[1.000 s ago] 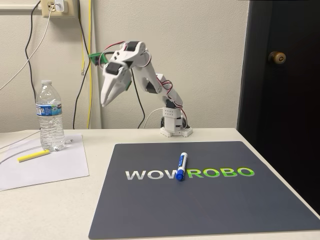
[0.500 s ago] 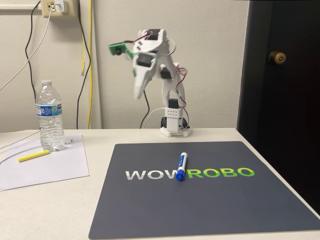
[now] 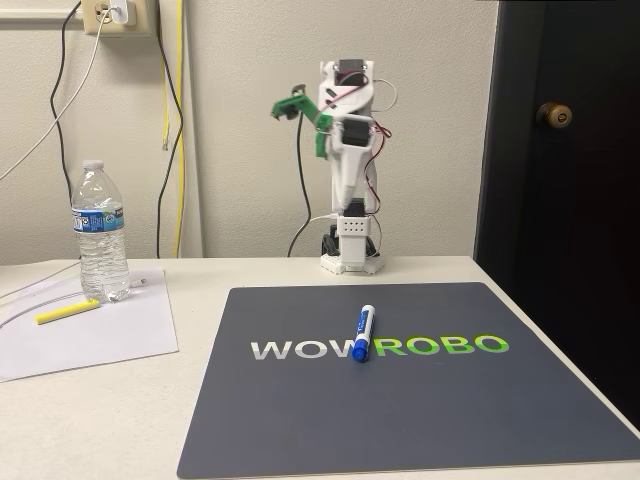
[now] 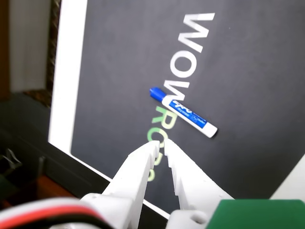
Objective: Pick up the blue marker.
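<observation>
The blue marker point(image 3: 361, 333) lies flat on the dark mat point(image 3: 420, 400), across the seam of the printed lettering where the white letters give way to green. In the fixed view its blue cap points toward the camera and its white barrel toward the arm's base. Nothing touches it.

The arm point(image 3: 348, 150) stands folded nearly upright over its base at the back of the table, with the gripper point(image 4: 162, 144) well above the mat. That height probably explains the wrist view — the marker point(image 4: 183, 111) lies whole and diagonal below the fingertips, a good vantage for lining up before any descent.

The jaws are drawn together, tips almost touching with only a thin slit between them, and they hold nothing. They would need to part before reaching the barrel.

Off the mat to the left in the fixed view are a water bottle point(image 3: 102, 232) and a yellow highlighter point(image 3: 68, 311) on a sheet of white paper point(image 3: 95, 335). These sit well apart from the marker, so the approach looks unobstructed.

Judgement: the pick is not yet begun. The marker's slant suggests a wrist turn so the fingers close across the barrel rather than along it.
</observation>
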`<act>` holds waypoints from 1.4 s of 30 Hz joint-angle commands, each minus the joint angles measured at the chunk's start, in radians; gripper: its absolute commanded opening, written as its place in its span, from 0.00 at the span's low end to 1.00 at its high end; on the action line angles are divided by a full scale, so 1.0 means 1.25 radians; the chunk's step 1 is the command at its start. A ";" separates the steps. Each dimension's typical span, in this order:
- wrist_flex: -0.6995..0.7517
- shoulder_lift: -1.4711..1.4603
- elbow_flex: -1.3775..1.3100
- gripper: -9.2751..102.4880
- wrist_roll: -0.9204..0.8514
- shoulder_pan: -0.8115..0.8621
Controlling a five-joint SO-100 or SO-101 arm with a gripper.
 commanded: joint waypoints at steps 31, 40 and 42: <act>-0.110 -0.182 0.069 0.15 -0.763 0.026; -0.152 -0.264 0.069 0.24 -0.780 0.031; -0.157 -0.283 0.069 0.26 -0.785 0.028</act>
